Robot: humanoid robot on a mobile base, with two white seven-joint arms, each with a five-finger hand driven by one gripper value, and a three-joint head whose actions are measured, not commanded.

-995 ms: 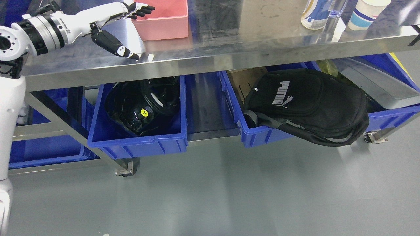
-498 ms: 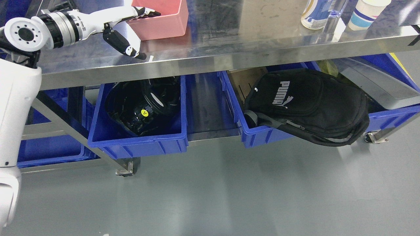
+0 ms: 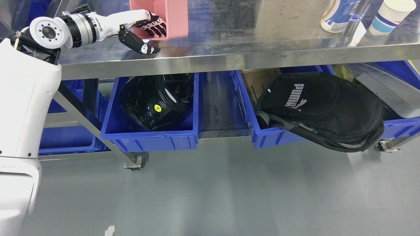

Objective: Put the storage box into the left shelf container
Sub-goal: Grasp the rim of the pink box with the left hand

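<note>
The pink storage box stands on the steel table at the top left, partly cut off by the picture's top edge. My left hand reaches it from the left. Its black-tipped fingers curl over the box's near-left wall, while the thumb sticks out below, just above the tabletop. Under the table, on the lower shelf, the left blue container holds a black helmet-like object. My right arm does not show.
A second blue bin to the right holds a black Puma bag that hangs over its front. Another blue bin sits at far left behind the table leg. A bottle and a paper cup stand on the table's right.
The camera has shifted, sliding the scene rightward. My left hand went from reaching over the box's rim to curling on its wall, and the box has come slightly left and nearer on the table.
</note>
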